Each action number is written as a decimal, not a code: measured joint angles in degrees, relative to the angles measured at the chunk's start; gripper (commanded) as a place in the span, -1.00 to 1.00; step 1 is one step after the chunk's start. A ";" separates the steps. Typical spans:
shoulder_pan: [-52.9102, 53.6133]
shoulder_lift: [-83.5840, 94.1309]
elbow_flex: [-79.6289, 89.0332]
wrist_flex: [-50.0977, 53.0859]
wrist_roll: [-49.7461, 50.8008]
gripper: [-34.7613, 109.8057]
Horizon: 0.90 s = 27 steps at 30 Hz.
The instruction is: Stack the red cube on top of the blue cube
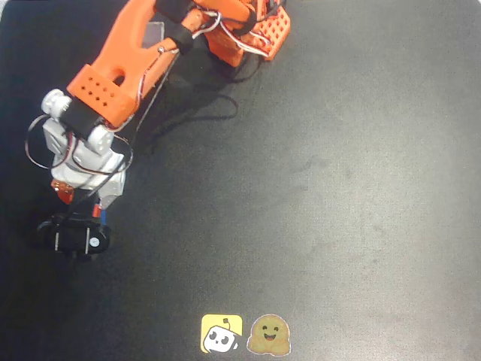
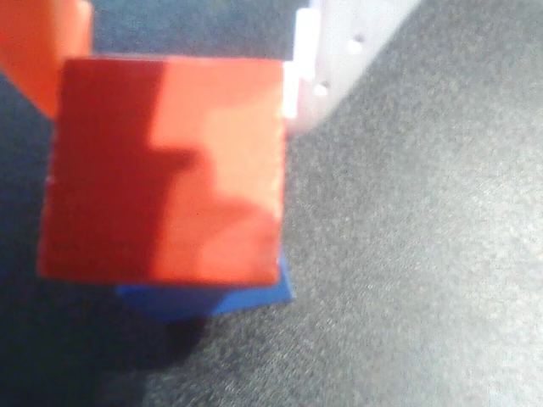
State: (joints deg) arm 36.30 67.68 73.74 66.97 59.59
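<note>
Wrist view puts the red cube right in front of you, large and close, with an orange finger at its upper left corner and a white finger against its upper right edge, so the gripper is pinching the red cube between them. Beneath its lower edge you can see a strip of the blue cube, directly under the red one; whether the two touch you cannot tell from this angle. Both sit over the black table. Looking from the overhead view, your arm reaches down to the left side of the table, where the gripper hangs, with a sliver of blue just showing beside the black wrist camera. Two stickers lie at the near edge, well apart from the cubes.
</note>
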 measured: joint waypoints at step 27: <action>0.00 0.00 0.00 1.05 0.70 -0.18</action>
State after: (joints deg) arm 36.30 67.68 73.74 68.03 60.29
